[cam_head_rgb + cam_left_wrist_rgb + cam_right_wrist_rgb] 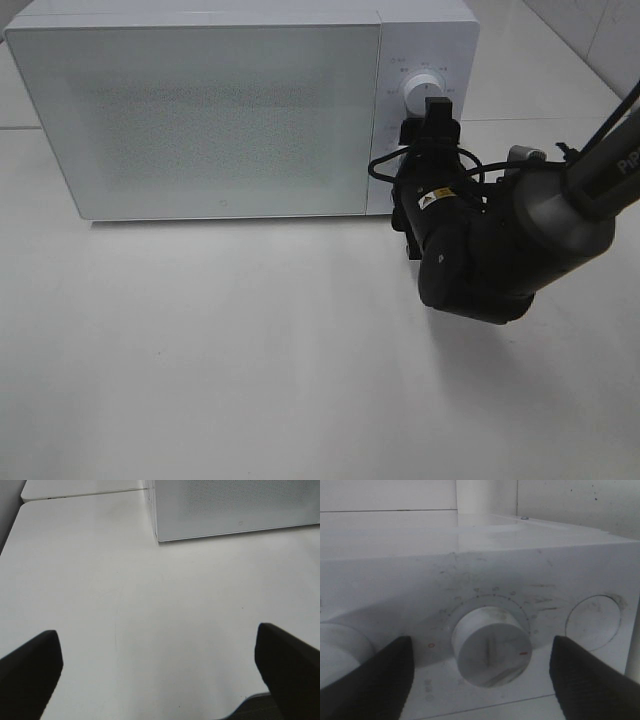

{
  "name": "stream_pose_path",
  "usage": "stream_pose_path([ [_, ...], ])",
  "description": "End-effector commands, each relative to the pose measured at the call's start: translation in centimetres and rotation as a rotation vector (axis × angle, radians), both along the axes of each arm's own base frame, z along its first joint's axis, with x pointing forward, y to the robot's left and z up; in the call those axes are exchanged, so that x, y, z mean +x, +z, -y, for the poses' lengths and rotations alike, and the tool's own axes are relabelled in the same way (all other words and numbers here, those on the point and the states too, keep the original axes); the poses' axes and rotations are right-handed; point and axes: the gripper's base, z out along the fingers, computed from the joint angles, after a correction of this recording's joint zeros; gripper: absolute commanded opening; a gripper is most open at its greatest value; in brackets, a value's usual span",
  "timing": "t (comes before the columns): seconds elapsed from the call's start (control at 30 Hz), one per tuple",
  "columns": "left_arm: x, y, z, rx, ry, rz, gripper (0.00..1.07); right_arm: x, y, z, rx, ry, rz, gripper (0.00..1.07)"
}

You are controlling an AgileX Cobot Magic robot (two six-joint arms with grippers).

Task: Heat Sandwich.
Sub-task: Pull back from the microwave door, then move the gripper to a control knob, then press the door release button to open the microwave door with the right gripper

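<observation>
Sandwich position cannot be told from your views: none shows it, and the white microwave (200,110) has its frosted door shut. Your right gripper (481,645) has its fingers spread either side of the numbered dial (490,652), clear of it and gripping nothing. Your left gripper (156,632) hangs wide open and empty over the white table (125,590), near the microwave's front corner.

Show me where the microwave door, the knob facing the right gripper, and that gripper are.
Door (200,110): exterior high view, middle of the speckled panel.
Knob (491,647): right wrist view, its round front face.
Right gripper (437,104): exterior high view, between its fingertips, at the control panel.
</observation>
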Motion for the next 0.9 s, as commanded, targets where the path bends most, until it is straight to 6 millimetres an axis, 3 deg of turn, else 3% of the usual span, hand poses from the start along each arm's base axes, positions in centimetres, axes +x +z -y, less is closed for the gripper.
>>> stream_pose_path([
  [0.03,-0.3,0.1,0.0,-0.009,-0.009,0.027,1.00,0.3,1.4,-0.3,-0.004,0.048,0.080,0.75],
  [0.6,-0.3,0.1,0.0,-0.009,-0.009,0.027,1.00,-4.4,1.5,2.4,-0.070,0.133,-0.031,0.75],
  [0.9,-0.3,0.1,0.0,-0.009,-0.009,0.027,1.00,-7.4,2.9,3.1,-0.197,0.313,-0.112,0.75],
])
